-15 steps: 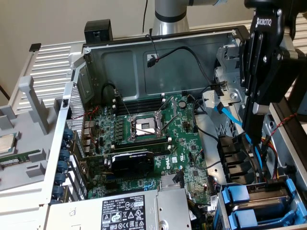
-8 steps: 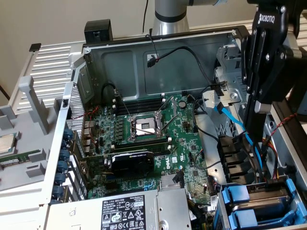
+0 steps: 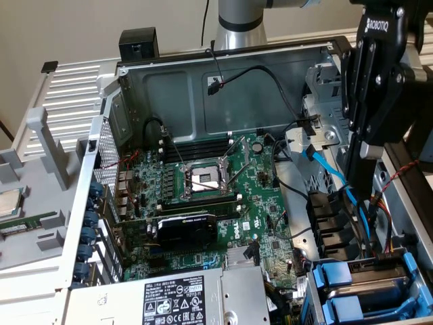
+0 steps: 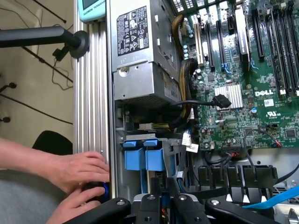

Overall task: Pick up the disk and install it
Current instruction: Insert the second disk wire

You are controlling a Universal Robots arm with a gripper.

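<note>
The computer case [image 3: 230,88] is lying open with the motherboard [image 3: 203,203] sitting flat inside it. The processor socket [image 3: 203,179] is sitting mid-board, the graphics card [image 3: 186,227] lying just in front of it. The power supply [image 3: 203,298] is sitting at the case's near edge, and the drive bays [image 3: 369,291] are sitting beside it on the exterior view's right. The gripper [image 3: 362,169] is hanging above the drive bays, at the case's right side. Two hands [image 4: 77,179] are resting against the case's outer rail [image 4: 91,93], near the bays.

Disk [image 3: 369,288] in blue plastic carrier, seated on edge in the drive bay, blue tabs [image 4: 142,158] facing outward
</note>
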